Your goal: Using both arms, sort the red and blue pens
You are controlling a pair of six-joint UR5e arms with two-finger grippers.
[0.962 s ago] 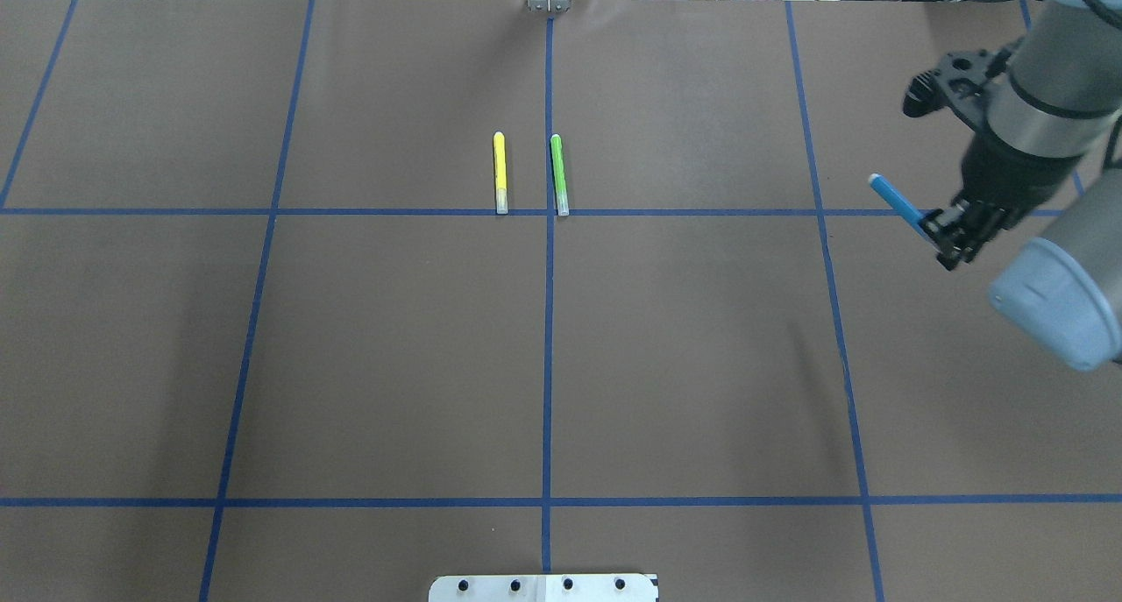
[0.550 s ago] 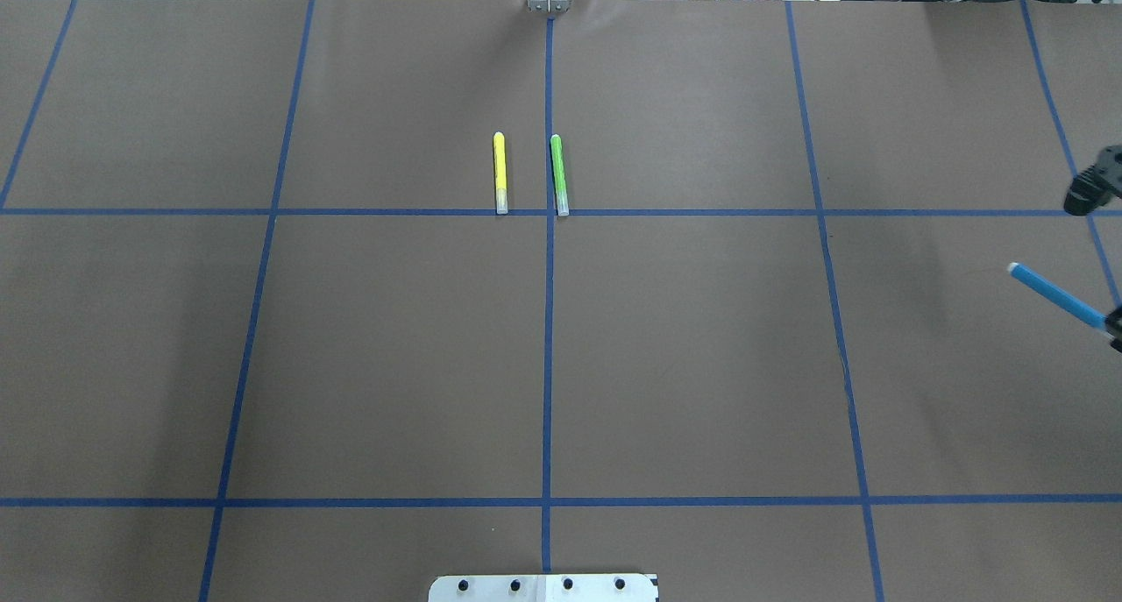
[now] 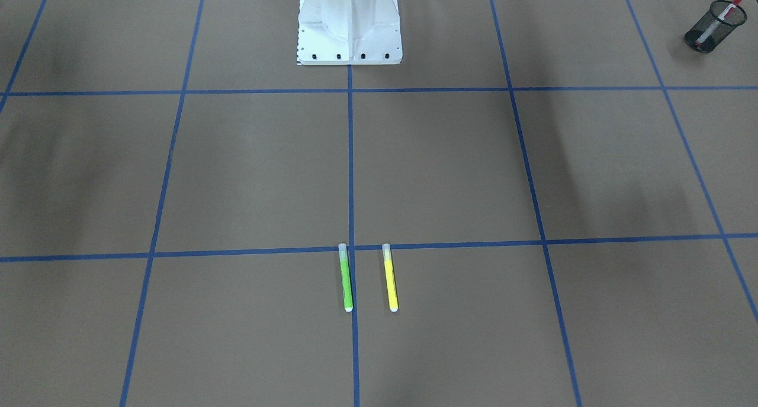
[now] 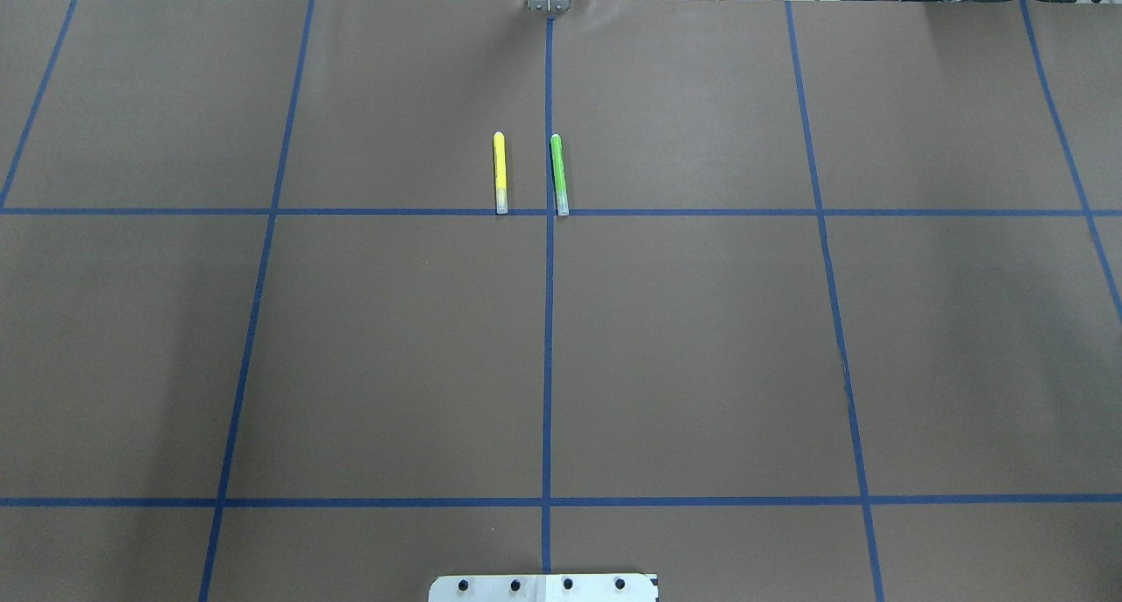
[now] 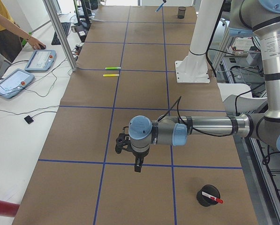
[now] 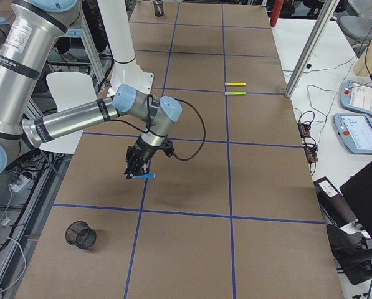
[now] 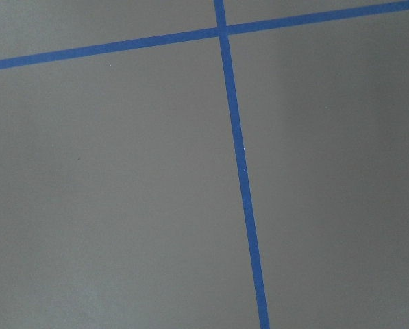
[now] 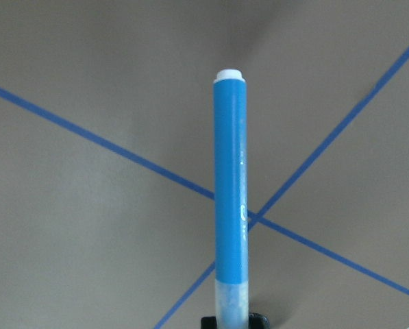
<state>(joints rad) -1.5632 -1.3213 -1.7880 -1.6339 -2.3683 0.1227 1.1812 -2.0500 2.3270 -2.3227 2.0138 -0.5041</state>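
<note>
The blue pen (image 8: pixel 231 185), a blue-barrelled highlighter with a white end, fills the right wrist view; my right gripper (image 8: pixel 233 321) is shut on its clear cap end. In the exterior right view that gripper (image 6: pixel 136 169) holds the blue pen (image 6: pixel 146 176) low over the brown mat. The red pen (image 5: pixel 212 197) stands in a black mesh cup (image 5: pixel 208 195), also seen as the red pen (image 3: pixel 736 0) at the front-facing view's top right. My left gripper (image 5: pixel 137 165) hovers left of that cup; I cannot tell whether it is open or shut.
A yellow highlighter (image 4: pixel 500 173) and a green highlighter (image 4: pixel 558 174) lie side by side at mid table. A second mesh cup (image 6: pixel 81 235) stands near my right arm. The white pedestal (image 3: pixel 349 22) is at the robot's edge. A person's hand (image 5: pixel 35 44) rests beside tablets off the table.
My right arm carried the blue pen right and toward the robot's side, out of the overhead view. The yellow and green highlighters have not moved.
</note>
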